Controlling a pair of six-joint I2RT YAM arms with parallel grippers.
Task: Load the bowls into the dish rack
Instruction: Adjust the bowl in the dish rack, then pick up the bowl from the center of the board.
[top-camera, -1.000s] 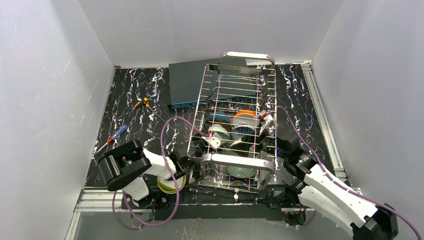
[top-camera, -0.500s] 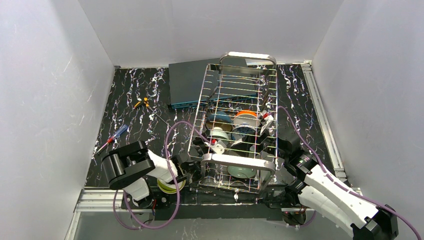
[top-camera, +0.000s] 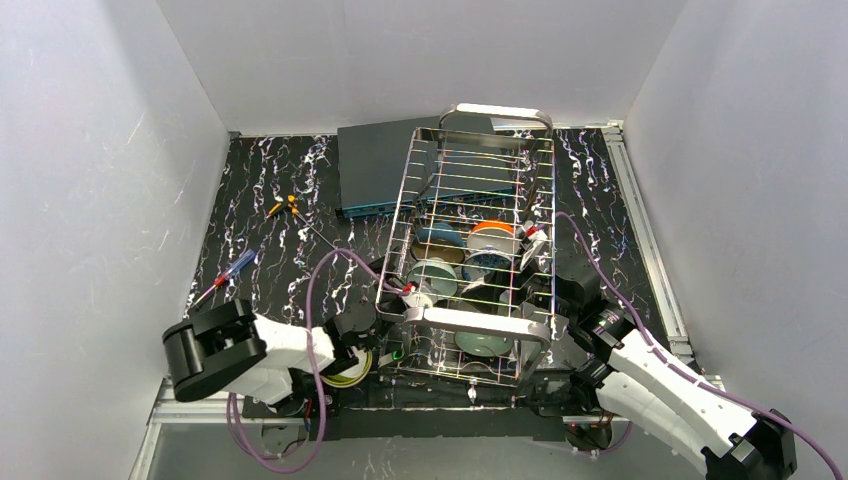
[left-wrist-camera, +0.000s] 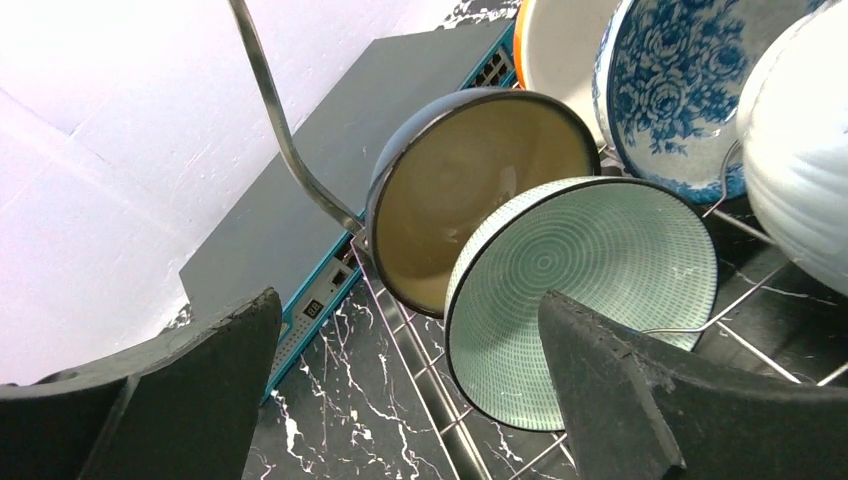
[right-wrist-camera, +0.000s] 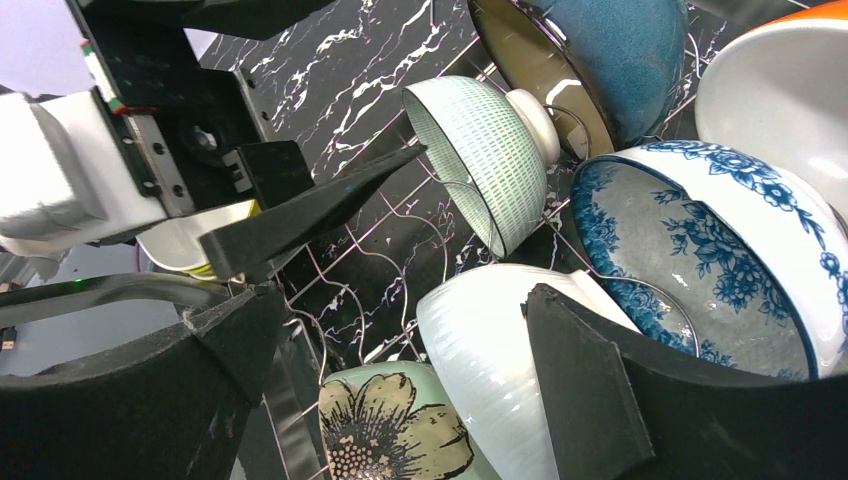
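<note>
The green bowl (left-wrist-camera: 590, 290) is now released into the dish rack (top-camera: 478, 322) by the spread left pincer (left-wrist-camera: 408, 330); a yellow bowl (top-camera: 348, 372) is left.

White-shelled arms (top-camera: 655, 378), black joint housings (top-camera: 205, 350), lilac cables (top-camera: 310, 290), matte black wedge fingers (left-wrist-camera: 640, 400)

Even, diffuse light fills the white-walled enclosure, bright throughout, with shadows soft and faint. The steel dish rack (top-camera: 478, 326) throws hard glints, and the glazed bowls (right-wrist-camera: 700, 250) carry small highlights. In both wrist views the near black fingers (left-wrist-camera: 640, 400) look soft-edged, while the bowls behind are sharp.
</note>
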